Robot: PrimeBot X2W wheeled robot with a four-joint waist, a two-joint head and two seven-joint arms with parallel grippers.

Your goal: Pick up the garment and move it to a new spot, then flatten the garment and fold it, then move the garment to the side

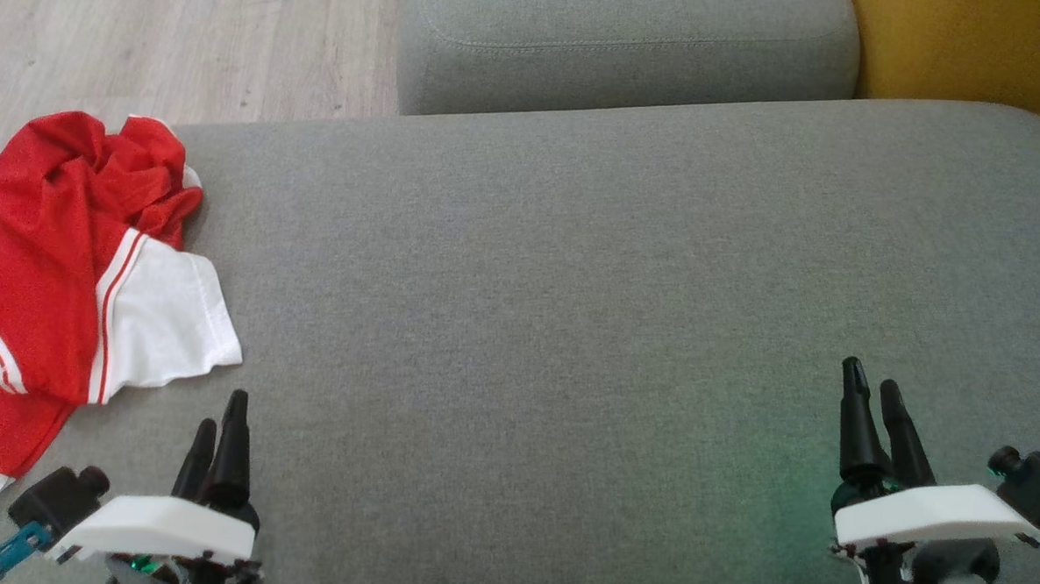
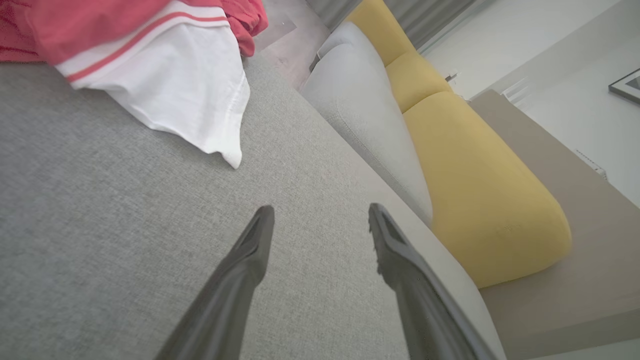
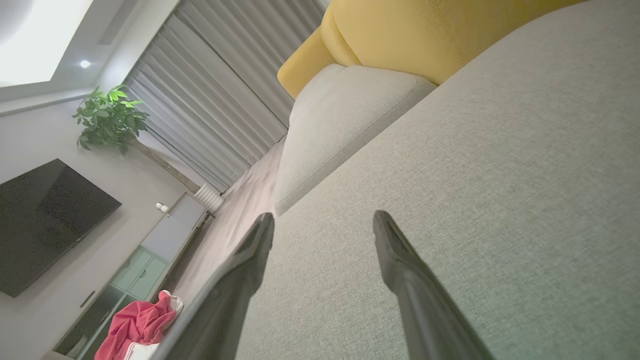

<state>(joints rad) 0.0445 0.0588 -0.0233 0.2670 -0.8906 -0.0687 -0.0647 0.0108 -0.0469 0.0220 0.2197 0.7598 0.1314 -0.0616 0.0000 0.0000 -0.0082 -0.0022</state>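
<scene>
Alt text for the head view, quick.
A crumpled red and white garment lies at the left edge of a grey sofa cushion. The left tool sits close to its white part without touching; the right tool is at lower right, far from it. Both are empty.
</scene>
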